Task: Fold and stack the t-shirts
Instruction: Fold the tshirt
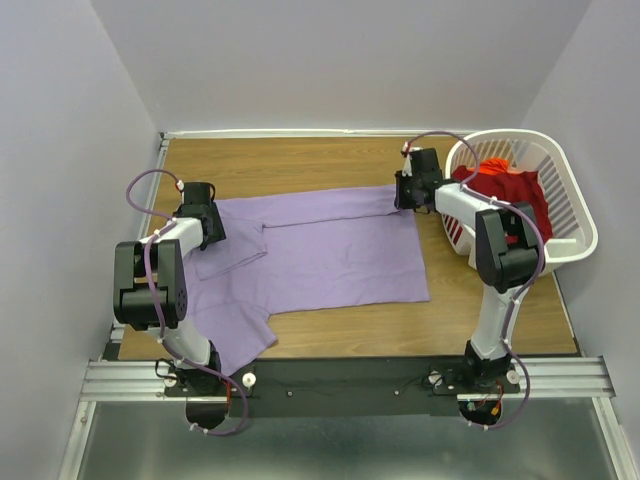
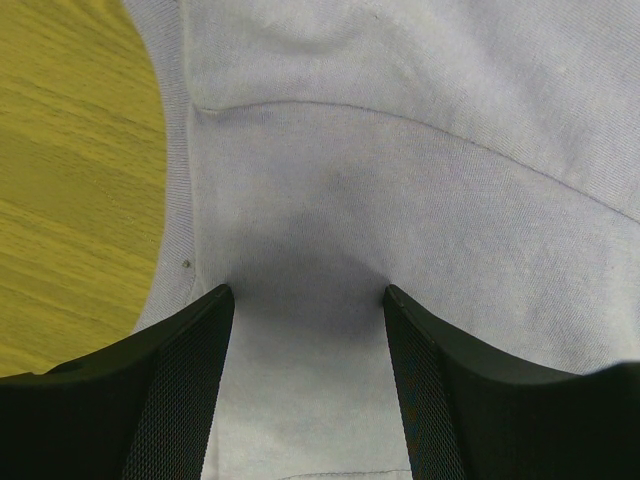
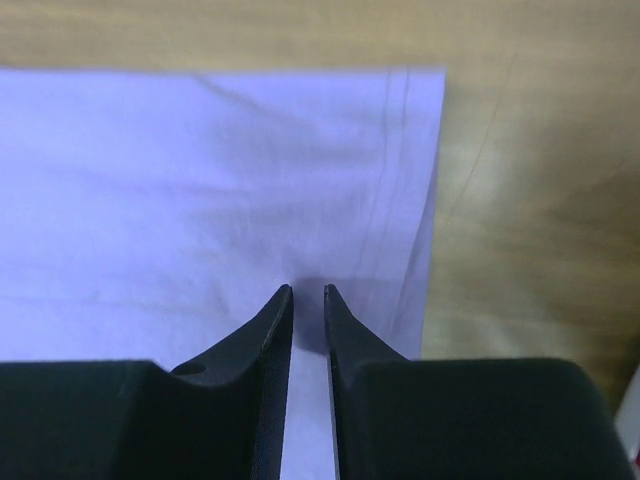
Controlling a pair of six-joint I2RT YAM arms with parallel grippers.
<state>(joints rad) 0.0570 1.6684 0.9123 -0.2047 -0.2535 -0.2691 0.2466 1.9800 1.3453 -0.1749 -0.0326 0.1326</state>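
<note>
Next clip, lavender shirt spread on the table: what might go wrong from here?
1. The right gripper, jaws almost together, sits at the very edge of the light purple cloth t-shirt; a thin pinch may slip when lifted.
2. The left gripper stands wide open over flat cloth and may close on nothing.
3. The right arm appears close to the white slatted plastic basket and could nudge it.

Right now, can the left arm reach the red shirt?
Probably not: the red shirt lies in the basket on the right side, and the right arm stands between.
</note>
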